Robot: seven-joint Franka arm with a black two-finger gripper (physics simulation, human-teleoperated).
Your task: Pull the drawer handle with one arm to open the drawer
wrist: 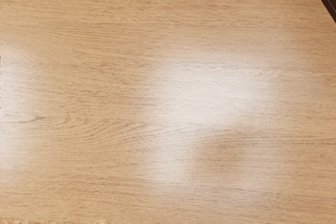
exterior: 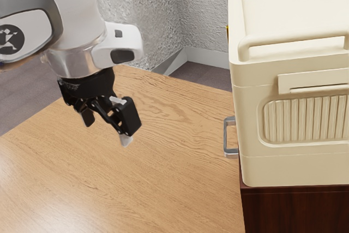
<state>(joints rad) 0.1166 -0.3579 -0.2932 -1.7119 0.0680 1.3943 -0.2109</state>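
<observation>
Presently, an open end effector (exterior: 107,129), with fingers (exterior: 126,139) standing apart, above the wooden bench (exterior: 180,184). Well apart from it, toward the exterior view's right, a metal handle (exterior: 226,137) at that side edge of the bench, jutting out from a dark brown cabinet (exterior: 294,205). On top of this cabinet, a cream box (exterior: 253,162) with rails. Beyond the bench's far edge, a strip of floor (exterior: 210,75) and a rough wall (exterior: 204,20).
</observation>
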